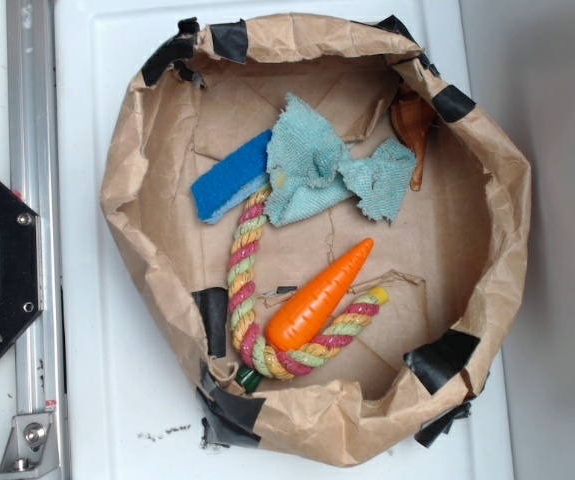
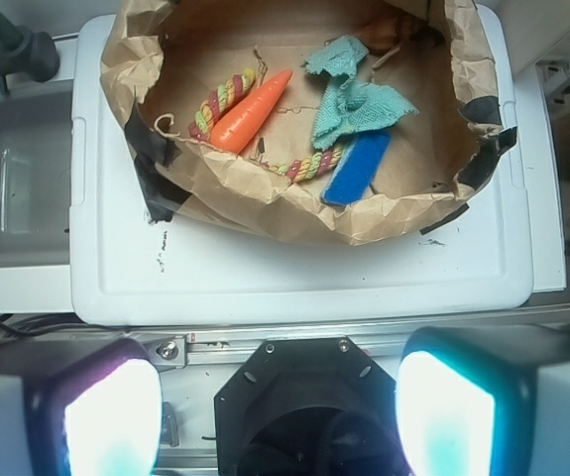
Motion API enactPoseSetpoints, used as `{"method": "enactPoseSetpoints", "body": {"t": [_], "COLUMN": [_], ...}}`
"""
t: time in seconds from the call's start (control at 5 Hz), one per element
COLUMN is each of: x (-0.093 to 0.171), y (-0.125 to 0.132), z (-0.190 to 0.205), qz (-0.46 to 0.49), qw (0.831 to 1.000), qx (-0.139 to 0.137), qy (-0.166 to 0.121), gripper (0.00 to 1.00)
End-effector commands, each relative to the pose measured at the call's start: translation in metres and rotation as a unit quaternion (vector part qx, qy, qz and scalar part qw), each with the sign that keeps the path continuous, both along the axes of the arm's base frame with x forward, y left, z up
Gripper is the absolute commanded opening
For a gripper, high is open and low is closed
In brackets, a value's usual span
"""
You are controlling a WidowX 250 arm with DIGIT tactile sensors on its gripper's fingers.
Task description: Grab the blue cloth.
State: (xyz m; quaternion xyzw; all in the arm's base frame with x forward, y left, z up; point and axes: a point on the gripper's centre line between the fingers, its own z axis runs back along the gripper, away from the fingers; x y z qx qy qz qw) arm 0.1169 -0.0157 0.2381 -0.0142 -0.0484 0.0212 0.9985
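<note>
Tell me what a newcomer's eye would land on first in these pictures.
Probably the orange carrot toy, lying diagonally near the middle of the crumpled brown paper basin, its thick end resting on the multicoloured rope. Next come the bright blue sponge and the crumpled pale blue cloth beside it, toward the basin's far side. In the wrist view, the open gripper frames the bottom edge, well back from the basin.
</note>
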Motion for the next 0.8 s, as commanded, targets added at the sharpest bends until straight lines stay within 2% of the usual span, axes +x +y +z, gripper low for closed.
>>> {"method": "enactPoseSetpoints", "body": {"t": [0.0,0.2,0.4,0.6], "x": [0.0,0.048,0.085,0.121], "y": [0.0,0.009,0.025,0.032], "z": [0.0,-0.032,-0.064,-0.095], "qz": [0.0,0.013,0.045,0.039], "qw": [1.0,0.999,0.996,0.994], "qx": [0.0,0.016,0.042,0.071], "qy": [0.0,0.024,0.064,0.078], "gripper": [1.0,1.0,1.0,1.0]}}
